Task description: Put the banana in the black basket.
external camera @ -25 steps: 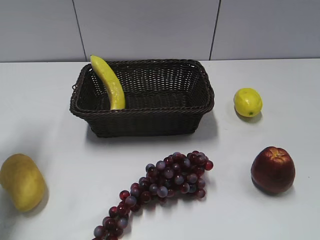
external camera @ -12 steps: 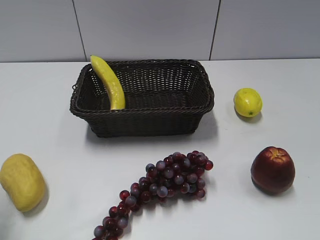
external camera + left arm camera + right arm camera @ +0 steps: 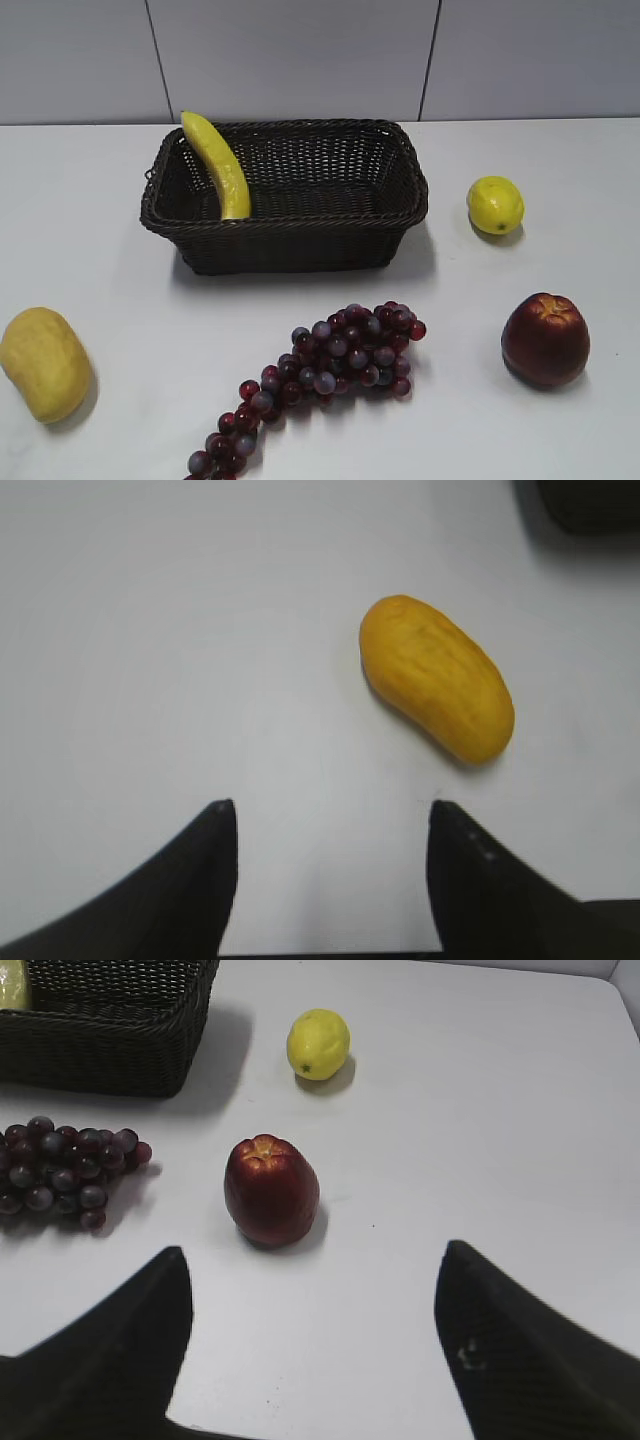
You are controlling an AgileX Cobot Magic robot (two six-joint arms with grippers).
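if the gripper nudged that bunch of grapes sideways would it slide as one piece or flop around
The bunch of grapes would probably flop: it is a long, loose cluster trailing to a thin tail, so one end may lag. Round berries could roll slightly. Its low, spread shape makes tipping unlikely.

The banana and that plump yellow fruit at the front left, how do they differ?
The banana is long, slender and curved; the plump yellow fruit is a short, thick oval. The banana sits in the black basket, its upper end leaning on the back rim; the plump fruit lies flat on the white table. Both are yellow, and neither is held.
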